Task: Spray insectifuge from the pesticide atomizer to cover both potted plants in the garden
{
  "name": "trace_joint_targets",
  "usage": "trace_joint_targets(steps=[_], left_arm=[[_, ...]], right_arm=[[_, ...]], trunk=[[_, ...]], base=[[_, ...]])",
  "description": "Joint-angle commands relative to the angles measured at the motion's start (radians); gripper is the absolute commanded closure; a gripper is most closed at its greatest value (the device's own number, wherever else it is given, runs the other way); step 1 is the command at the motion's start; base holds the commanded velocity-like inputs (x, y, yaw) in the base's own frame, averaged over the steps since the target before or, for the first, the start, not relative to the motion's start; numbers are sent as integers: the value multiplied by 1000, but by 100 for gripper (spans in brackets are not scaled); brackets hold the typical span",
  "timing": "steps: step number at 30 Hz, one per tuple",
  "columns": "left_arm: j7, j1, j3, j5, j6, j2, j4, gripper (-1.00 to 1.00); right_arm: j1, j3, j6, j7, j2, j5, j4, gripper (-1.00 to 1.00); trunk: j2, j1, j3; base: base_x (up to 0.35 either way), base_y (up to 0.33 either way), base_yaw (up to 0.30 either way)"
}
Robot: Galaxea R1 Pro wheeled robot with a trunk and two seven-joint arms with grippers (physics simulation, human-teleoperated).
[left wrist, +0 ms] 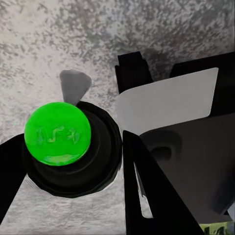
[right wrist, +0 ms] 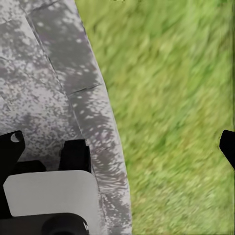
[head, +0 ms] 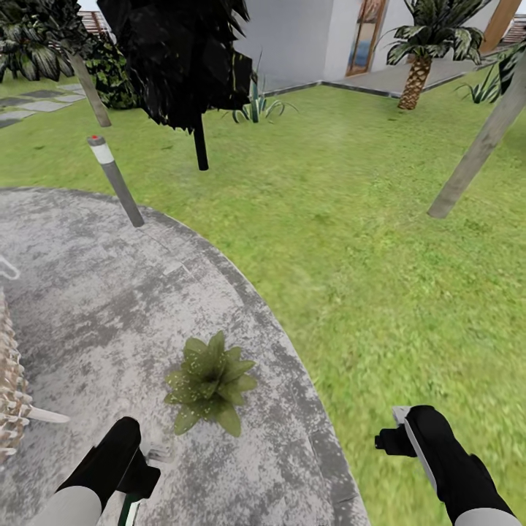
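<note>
At the near edge of the head view, the left gripper [head: 150,467] was seen low over the stone patio [head: 95,292], clenched on the spray bottle [head: 131,508], of which a dark green sliver showed beneath the arm. In the left wrist view the bottle's bright green cap [left wrist: 58,133] was framed in a black collar, with a finger [left wrist: 166,105] close beside it. The right gripper [head: 398,438] was held over the lawn [head: 351,219] just past the patio's rim, its fingers spread apart. A potted plant [head: 210,383] stood on the patio just ahead of the left gripper, its pot hidden under the leaves. A wicker seat [head: 11,387] was cut off at the left edge. Farther off, a grey bollard lamp [head: 115,179] stood at the patio's edge, then a dark tree [head: 183,66], a leaning trunk [head: 478,150], an agave [head: 256,106] and a palm [head: 424,44] by the house.
</note>
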Motion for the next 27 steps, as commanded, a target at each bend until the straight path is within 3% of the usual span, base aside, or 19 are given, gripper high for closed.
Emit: trace_joint_targets(steps=[1,8,20,27], left_arm=[[-10,-1,4,-11,3,-1,-1,100],[-11,-1,3,-11,3,-1,-1,100],[-16,-10,-4,-11,3,0,-3,100],[-17,-15,-5,-11,3,2,-3,100]], right_arm=[[0,-1,3,11,0,11,-1,-100],[0,3,3,10,0,12,-1,-100],[0,6,-6,11,0,11,-67,-100],[0,9,-9,12,2,9,-75,-100]], trunk=[[0,0,-2],[0,0,-6],[0,0,-6],[0,0,-6]], base=[[-88,-316,240],[-65,-246,162],[-1,-6,9],[0,0,217]])
